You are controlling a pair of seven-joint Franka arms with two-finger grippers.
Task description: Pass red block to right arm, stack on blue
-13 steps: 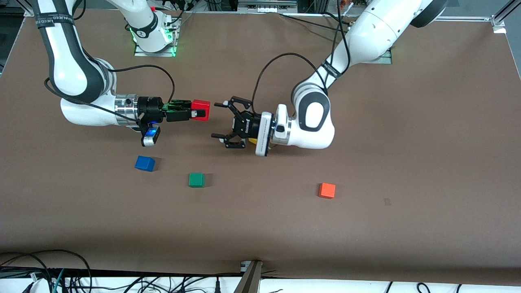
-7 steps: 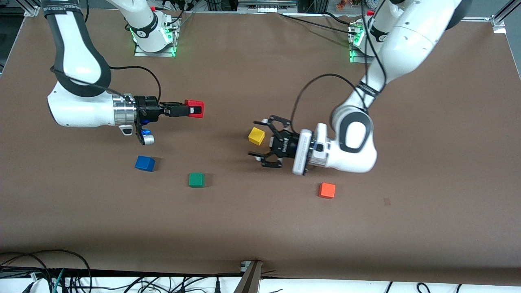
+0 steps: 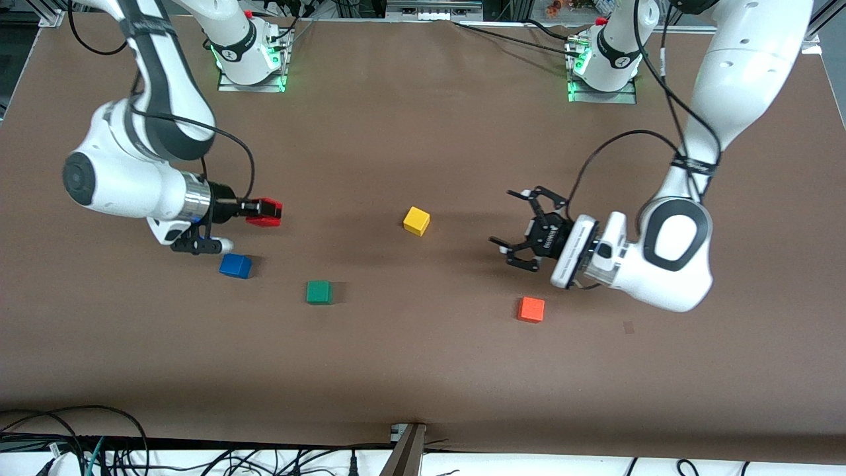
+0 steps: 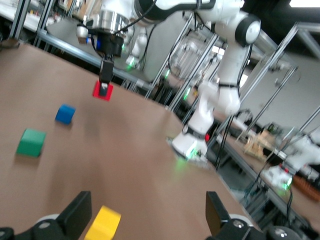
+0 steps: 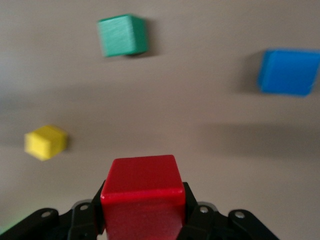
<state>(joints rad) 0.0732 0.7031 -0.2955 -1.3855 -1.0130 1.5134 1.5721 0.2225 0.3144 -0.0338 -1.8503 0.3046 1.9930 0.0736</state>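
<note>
Red block (image 3: 265, 212) sits squeezed between the fingers of the right gripper (image 3: 259, 211), up in the air over the table (image 3: 423, 370), off to one side of the blue block (image 3: 235, 266). The green block (image 3: 318, 292) lies beside the blue block, toward the left arm's end. The yellow block (image 3: 416, 221) lies farther from the front camera than the blue block. The orange block (image 3: 531, 309) lies well apart from the blue block. The left gripper (image 3: 523, 231) hangs over the table near the orange block, fingers spread wide, holding nothing.
</note>
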